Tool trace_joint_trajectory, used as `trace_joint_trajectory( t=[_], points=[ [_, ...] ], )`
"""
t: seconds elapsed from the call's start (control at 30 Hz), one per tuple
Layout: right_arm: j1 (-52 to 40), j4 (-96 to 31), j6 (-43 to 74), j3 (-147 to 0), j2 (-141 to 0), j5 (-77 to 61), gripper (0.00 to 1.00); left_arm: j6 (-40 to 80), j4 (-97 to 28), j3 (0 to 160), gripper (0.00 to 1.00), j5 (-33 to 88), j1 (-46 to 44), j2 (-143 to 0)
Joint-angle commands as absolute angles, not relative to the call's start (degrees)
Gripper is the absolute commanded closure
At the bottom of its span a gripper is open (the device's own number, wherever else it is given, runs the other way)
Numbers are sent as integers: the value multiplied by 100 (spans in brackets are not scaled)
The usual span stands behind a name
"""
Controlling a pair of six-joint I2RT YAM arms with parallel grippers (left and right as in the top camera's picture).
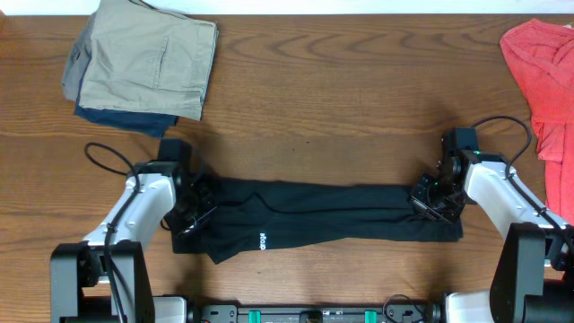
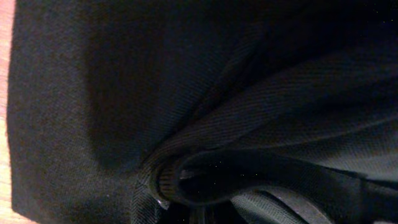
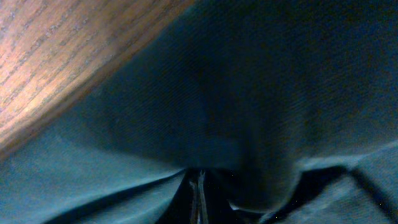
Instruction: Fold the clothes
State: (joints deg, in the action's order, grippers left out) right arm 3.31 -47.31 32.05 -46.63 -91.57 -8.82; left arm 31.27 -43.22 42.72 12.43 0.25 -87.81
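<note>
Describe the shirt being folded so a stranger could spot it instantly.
Start at the brown wooden table and look along its near edge, in the middle. There lies a black soft-fabric T-shirt, bunched into a long horizontal band. Unlike the folded khaki garment and the red cloth at the far corners, it is black with small white lettering.

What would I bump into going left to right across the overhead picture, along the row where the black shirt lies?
left gripper → black T-shirt → right gripper
</note>
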Motion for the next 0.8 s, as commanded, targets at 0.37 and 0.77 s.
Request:
trace_joint_trajectory(
  t=[0.37, 0.77],
  points=[
    [373, -5704, 2816, -5489, -8847, -602, 99, 3030, -4338, 4219, 95, 976, 685, -8488],
    [-239, -5301, 2401, -4910, -8777, -1354, 93, 3028, -4338, 4219, 94, 980, 738, -8405]
  ],
)
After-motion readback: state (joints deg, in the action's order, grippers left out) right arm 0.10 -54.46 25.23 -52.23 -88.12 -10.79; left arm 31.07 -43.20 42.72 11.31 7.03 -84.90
